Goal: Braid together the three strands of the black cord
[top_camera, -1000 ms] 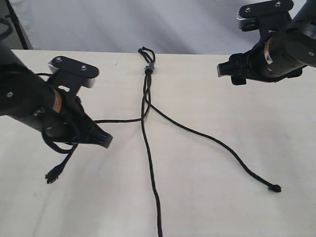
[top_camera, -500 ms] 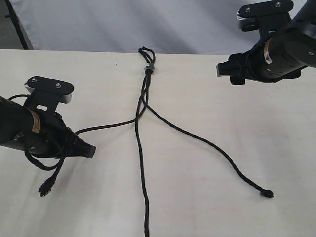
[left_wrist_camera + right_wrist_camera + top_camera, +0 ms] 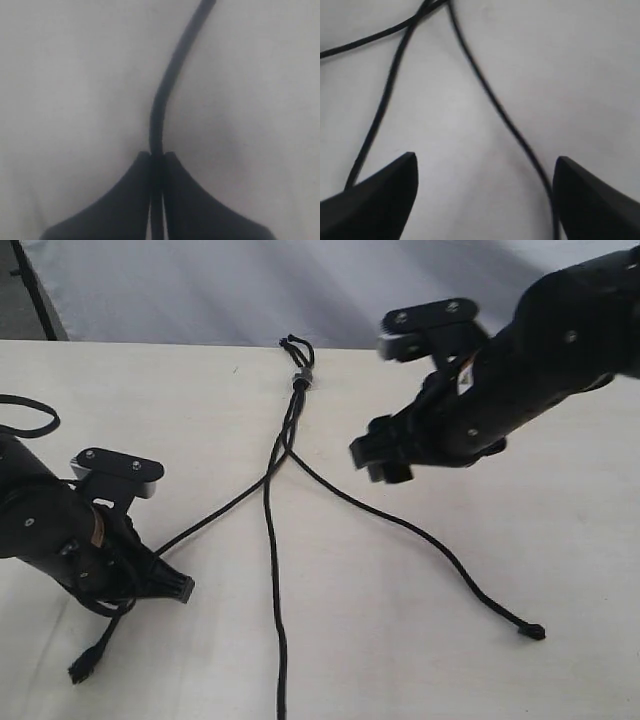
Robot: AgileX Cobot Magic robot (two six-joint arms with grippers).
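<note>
- Black cord lies on the pale table, with its knot and small loops at 12 o'clock, near the far edge.
- From the knot the three strands run close together for a short way, cross, then fan out toward the near side.
- Left strand runs toward 8 o'clock and passes through the left end effector, its tip showing just beyond.
- Middle strand runs toward 6 o'clock and leaves the exterior view at its near edge.
- Right strand curves toward 4 o'clock; its small knotted tip lies free on the table.
- Left end effector sits low at 8 o'clock, clenched on the left strand: its wrist view shows both fingers pressed together, with the strand coming out between them.
- Right end effector hangs over the table at 2 o'clock from the crossing, just beside the right strand. It is released and grasps nothing: its wrist view shows the fingers wide apart, with two strands lying on the table below.
</note>
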